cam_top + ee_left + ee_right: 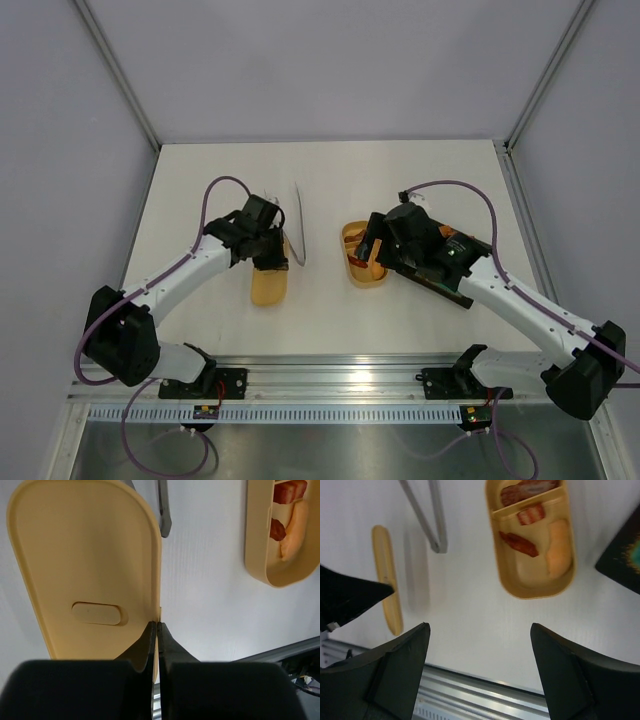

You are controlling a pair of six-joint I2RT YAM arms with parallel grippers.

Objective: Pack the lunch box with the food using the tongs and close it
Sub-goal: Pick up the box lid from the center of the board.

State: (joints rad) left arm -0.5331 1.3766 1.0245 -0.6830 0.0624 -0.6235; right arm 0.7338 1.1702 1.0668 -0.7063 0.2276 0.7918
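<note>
The orange-tan lunch box [360, 268] lies open at mid-table, also seen in the left wrist view [260, 555]. It holds the food: red pieces [519, 543] and a pale orange piece [559, 549]. Its flat lid [85, 570] is to the left and appears edge-on in the right wrist view [386, 575]. My left gripper [157, 624] is shut on the lid's right rim, and it shows from above too [268, 255]. The silver tongs [298, 225] lie on the table between lid and box. My right gripper [477, 626] hangs open and holds nothing, near the box [372, 250].
A black tray [620, 550] sits right of the lunch box, partly under the right arm [440, 285]. The aluminium rail [485, 700] runs along the near table edge. Grey walls enclose the back and sides.
</note>
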